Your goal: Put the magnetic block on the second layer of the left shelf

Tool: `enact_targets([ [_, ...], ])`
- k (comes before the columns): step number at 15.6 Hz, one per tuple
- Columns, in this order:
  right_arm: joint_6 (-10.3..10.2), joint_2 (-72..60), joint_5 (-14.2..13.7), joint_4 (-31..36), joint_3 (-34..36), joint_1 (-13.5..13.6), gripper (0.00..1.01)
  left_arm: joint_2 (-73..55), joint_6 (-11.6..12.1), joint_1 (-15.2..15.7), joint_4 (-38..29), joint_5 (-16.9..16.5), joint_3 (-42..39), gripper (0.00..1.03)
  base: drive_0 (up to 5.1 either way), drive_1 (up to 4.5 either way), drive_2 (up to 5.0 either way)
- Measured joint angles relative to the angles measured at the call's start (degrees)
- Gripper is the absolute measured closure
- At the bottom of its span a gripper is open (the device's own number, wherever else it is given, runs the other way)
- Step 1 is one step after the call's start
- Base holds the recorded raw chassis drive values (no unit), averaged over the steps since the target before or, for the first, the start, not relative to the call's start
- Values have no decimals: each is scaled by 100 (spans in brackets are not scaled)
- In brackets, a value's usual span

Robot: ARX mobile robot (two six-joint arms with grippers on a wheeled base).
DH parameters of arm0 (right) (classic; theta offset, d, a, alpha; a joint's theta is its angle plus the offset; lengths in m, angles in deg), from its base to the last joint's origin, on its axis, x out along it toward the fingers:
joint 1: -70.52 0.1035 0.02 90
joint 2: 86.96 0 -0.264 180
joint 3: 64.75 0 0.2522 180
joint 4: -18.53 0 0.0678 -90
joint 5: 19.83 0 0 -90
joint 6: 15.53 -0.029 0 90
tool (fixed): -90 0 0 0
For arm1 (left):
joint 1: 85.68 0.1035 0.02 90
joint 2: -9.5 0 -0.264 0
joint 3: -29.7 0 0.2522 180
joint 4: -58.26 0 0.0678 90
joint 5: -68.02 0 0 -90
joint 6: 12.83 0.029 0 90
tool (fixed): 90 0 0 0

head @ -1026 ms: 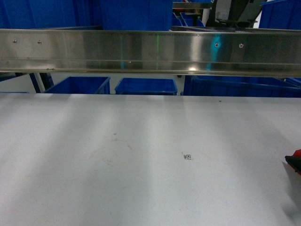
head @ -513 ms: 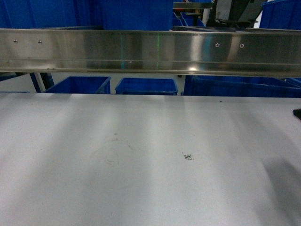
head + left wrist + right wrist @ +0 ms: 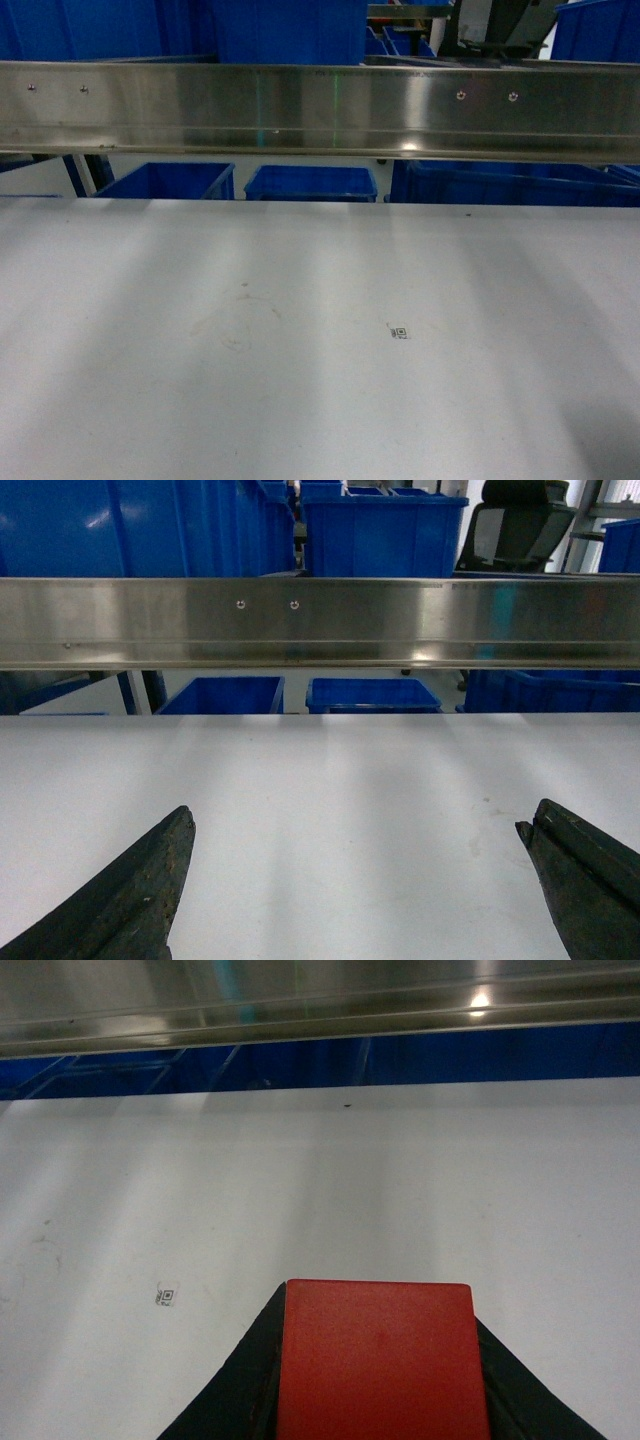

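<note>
Worktop (image 3: 300, 350) spreads white and bare in front of me, with the steel beam (image 3: 320, 110) running across above its far edge and blue bins (image 3: 310, 183) beyond; the left shelf second layer is not in any of my views, so I judge the step in hand is carrying, not placing. To do it well I should keep the load level and clear of that beam while I turn toward the rack. My left fingers (image 3: 350, 880) are spread wide apart over the worktop, holding nothing, and should stay out of the way. My right fingers (image 3: 378, 1380) are clamped on the magnetic block (image 3: 380, 1360), its red face square between them above the worktop; I should hold that squeeze steady.
</note>
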Motion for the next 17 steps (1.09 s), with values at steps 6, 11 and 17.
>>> enact_targets([
  [6, 619, 640, 271, -221, 273, -310, 68, 0, 0, 0, 2, 0, 0, 5, 0, 0, 0],
  [11, 636, 588, -249, 9, 284, -81, 68, 0, 2, 0, 0, 0, 0, 5, 0, 0, 0],
  [17, 732, 586, -573, 85, 452, -2, 68, 0, 0, 0, 0, 2, 0, 5, 0, 0, 0],
])
